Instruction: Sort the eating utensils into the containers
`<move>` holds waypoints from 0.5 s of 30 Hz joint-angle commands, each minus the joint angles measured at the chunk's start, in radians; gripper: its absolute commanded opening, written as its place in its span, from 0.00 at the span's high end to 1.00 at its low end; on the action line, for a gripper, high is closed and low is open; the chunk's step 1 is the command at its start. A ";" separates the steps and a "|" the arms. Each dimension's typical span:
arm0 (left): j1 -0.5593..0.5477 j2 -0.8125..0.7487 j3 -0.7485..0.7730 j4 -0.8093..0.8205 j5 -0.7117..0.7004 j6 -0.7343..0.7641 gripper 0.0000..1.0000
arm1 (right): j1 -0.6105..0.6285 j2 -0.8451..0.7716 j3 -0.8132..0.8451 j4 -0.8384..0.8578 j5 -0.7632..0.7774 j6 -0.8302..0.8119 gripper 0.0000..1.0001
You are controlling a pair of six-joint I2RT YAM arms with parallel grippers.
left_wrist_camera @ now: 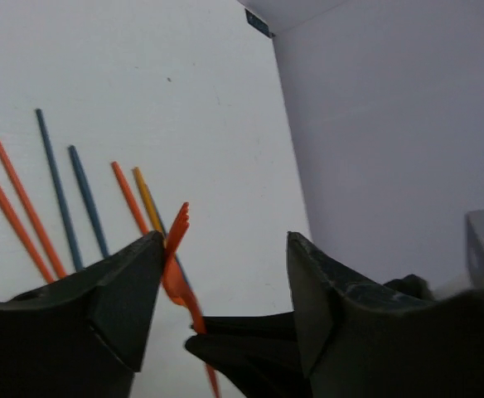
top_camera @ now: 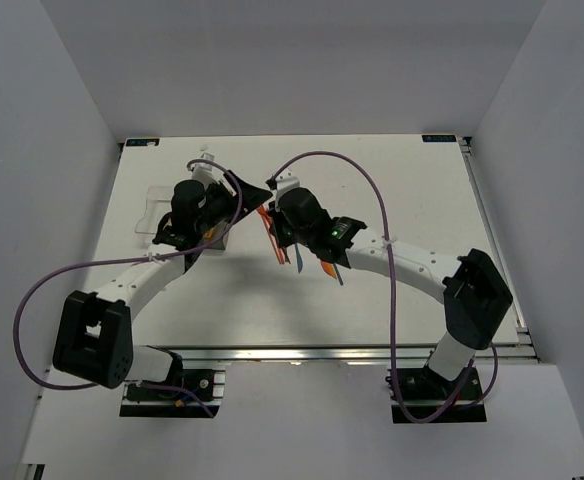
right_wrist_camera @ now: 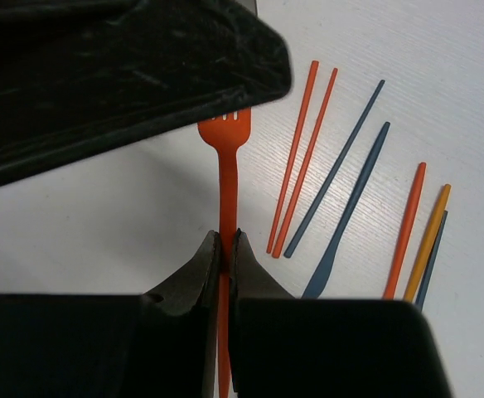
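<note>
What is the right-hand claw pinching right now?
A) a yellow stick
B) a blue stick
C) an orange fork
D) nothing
C: in the right wrist view the right gripper is closed on the handle of the orange fork, while the blue sticks and the yellow stick lie loose on the table.

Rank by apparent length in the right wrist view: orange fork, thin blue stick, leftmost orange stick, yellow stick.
1. orange fork, clamped in the right pincer.
2. thin blue stick and leftmost orange stick: look alike.
3. yellow stick, lower end hidden, so unsure.
</note>
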 commanded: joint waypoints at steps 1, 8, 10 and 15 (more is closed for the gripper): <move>-0.005 0.008 0.044 -0.036 0.001 0.037 0.33 | 0.020 -0.043 0.033 0.005 0.046 -0.001 1.00; -0.005 0.026 0.065 -0.099 -0.015 0.090 0.44 | 0.036 -0.072 0.030 0.010 0.081 0.002 1.00; -0.007 0.031 0.065 -0.098 -0.006 0.091 0.58 | 0.036 -0.077 0.027 0.016 0.081 0.004 1.00; -0.007 0.049 0.091 -0.105 0.016 0.125 1.00 | 0.040 -0.081 0.032 0.019 0.073 0.007 1.00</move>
